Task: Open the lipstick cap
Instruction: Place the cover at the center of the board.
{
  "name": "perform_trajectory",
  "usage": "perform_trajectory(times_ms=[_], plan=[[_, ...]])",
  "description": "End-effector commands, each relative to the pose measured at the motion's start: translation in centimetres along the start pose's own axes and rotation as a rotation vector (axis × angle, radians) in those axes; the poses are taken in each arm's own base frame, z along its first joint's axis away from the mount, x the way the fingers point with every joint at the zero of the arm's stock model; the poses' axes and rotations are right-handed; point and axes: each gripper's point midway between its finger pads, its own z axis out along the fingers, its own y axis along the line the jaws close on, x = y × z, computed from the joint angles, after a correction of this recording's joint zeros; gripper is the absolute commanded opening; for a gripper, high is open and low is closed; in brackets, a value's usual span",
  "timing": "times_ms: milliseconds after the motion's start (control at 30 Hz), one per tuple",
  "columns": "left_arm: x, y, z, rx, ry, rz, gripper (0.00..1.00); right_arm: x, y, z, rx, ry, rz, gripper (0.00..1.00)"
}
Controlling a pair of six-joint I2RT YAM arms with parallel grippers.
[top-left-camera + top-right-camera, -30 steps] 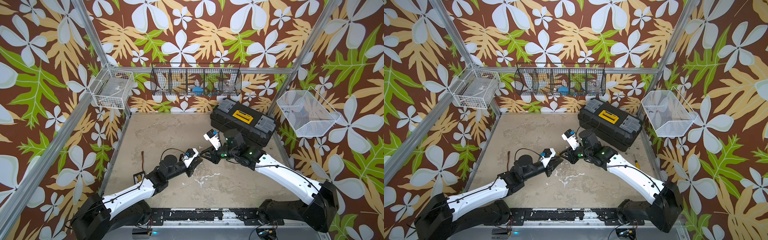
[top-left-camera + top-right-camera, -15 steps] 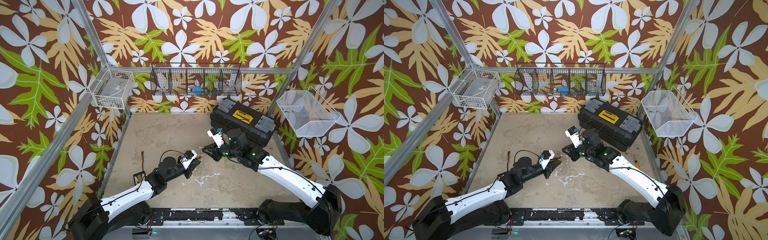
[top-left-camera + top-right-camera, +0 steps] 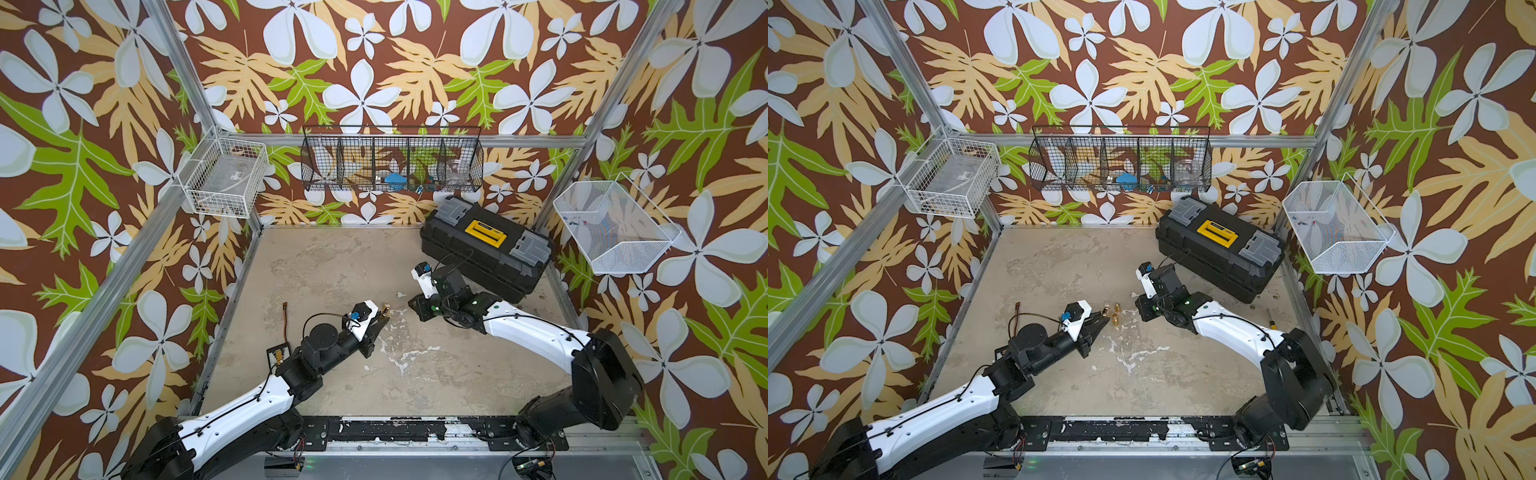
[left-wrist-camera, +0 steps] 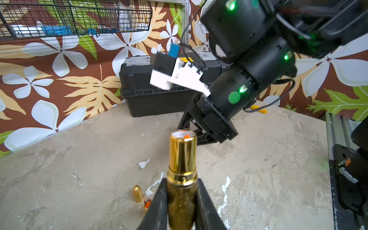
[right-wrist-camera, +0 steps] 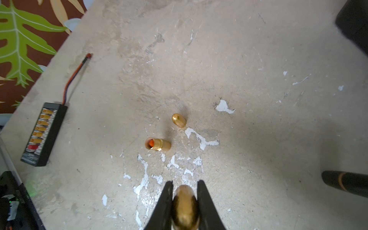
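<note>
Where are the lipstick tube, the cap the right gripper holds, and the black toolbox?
lipstick tube [image 4: 182,159], left wrist view, gold upper sleeve.
cap [image 5: 185,205], right wrist view, domed body.
toolbox [image 3: 485,232], a top view, yellow lid panel.

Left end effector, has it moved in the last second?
Yes. The left end effector drew back from the black toolbox, toward the connector board.

Robot lab cell — aluminium frame [image 3: 532,141]

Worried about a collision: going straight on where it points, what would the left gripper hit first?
Probably the right gripper, holding the cap, just beyond the lipstick in the left gripper; depth unclear.
</note>
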Motion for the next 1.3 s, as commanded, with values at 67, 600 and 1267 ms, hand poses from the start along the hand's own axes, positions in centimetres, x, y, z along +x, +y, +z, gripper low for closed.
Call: perform_trajectory(times_ms=[67,600,1267], plan=[[0.1,0.0,0.0,-0.001,-0.002,-0.015,0.16,-0.2,-0.5,2.0,0.028,-0.018,-0.014,0.17],[0.2,0.0,-0.3,-0.004,0.002,-0.015,0.16,1.9,-3.2,7.3,0.169,0.063,-0.083,0.18],[-0.6,0.1,-1.1,-0.011,-0.045,-0.014,0.17,2.3,-4.8,9.9,0.244,0.106,-0.099,0.20]])
